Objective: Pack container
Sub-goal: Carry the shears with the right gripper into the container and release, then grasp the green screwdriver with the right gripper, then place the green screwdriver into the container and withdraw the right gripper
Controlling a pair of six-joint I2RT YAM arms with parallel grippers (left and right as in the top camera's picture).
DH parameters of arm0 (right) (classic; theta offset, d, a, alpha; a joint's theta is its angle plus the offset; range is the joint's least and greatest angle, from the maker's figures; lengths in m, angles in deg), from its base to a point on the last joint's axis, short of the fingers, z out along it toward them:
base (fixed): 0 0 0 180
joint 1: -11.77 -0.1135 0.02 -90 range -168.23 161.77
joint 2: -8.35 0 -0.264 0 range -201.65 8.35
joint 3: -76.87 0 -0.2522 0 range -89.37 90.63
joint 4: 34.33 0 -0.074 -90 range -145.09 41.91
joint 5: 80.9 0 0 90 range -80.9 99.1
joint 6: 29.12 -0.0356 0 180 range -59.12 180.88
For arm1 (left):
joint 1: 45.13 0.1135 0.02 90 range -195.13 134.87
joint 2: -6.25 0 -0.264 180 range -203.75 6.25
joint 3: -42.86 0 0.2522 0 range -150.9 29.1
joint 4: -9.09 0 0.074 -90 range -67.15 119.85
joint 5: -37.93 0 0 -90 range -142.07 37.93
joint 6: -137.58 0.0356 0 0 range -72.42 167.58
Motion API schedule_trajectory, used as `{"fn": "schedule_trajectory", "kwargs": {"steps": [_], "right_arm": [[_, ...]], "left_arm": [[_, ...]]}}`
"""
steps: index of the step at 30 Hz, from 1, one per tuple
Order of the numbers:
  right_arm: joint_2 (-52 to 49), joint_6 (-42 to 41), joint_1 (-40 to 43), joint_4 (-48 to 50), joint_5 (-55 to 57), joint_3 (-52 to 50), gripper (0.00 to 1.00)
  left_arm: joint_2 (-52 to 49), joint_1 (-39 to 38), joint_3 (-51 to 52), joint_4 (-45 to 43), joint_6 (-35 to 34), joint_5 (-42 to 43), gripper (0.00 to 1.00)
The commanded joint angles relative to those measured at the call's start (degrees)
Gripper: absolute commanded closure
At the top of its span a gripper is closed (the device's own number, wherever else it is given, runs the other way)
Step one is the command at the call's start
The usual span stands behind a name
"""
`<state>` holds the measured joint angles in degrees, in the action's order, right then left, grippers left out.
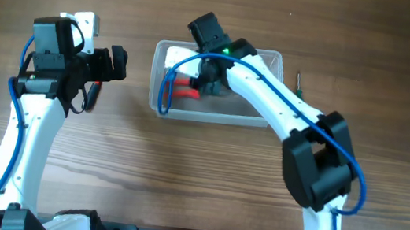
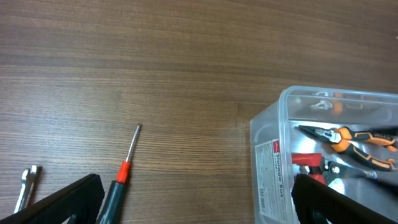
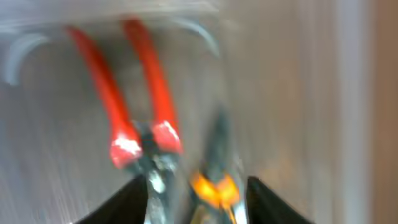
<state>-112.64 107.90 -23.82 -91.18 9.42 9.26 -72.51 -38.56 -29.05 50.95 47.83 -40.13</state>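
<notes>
The clear plastic container (image 1: 255,122) stands at the table's middle; it also shows in the left wrist view (image 2: 273,155). Inside lie red-handled pliers (image 3: 137,106) and orange-handled pliers (image 2: 348,140). My right gripper (image 1: 211,80) reaches down into the container; in its blurred wrist view the jaws (image 3: 198,199) stand apart with the orange pliers (image 3: 214,186) between them, not clamped. My left gripper (image 1: 120,64) is open and empty (image 2: 193,205), left of the container, above a screwdriver with an orange collar and dark handle (image 2: 121,180).
A small metal wrench (image 2: 25,186) lies left of the screwdriver. Another small screwdriver (image 1: 298,81) lies just right of the container. The arm bases stand at the table's front edge.
</notes>
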Motion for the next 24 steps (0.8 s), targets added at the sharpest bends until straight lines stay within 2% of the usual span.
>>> {"fn": "schedule_trajectory", "kwargs": {"steps": [1,6,9,13,14,18,20,21,24], "right_arm": [[13.8,-19.3,4.8,-1.5,8.9,1.7,0.43],[24.7,-38.4,17.2,-7.2,7.1,1.6,0.4],[23.4,-50.9,26.1,-12.3,6.3,-0.1,0.37],[16.5,-58.2,33.2,-14.8,2.0,-6.3,0.42],[13.2,-58.1,34.1,-15.0,-1.9,-8.5,0.45],[5.5,-57.5,34.1,-15.8,-5.5,-11.6,0.51],[2.5,-55.0,34.1,-15.4,-5.5,-11.8,0.52],[1.2,-53.9,34.1,-14.9,-5.5,-11.8,0.56],[-1.4,-53.0,34.1,-12.7,-5.1,-12.1,0.56]], "left_arm": [[-0.3,0.4,-1.1,-0.1,-0.5,1.1,0.0],[-0.3,0.4,-1.1,-0.1,-0.5,1.1,0.0],[-0.3,0.4,-1.1,-0.1,-0.5,1.1,0.0],[-0.3,0.4,-1.1,-0.1,-0.5,1.1,0.0],[-0.3,0.4,-1.1,-0.1,-0.5,1.1,0.0],[-0.3,0.4,-1.1,-0.1,-0.5,1.1,0.0],[-0.3,0.4,-1.1,-0.1,-0.5,1.1,0.0],[-0.3,0.4,-1.1,-0.1,-0.5,1.1,0.0],[-0.3,0.4,-1.1,-0.1,-0.5,1.1,0.0]]}}
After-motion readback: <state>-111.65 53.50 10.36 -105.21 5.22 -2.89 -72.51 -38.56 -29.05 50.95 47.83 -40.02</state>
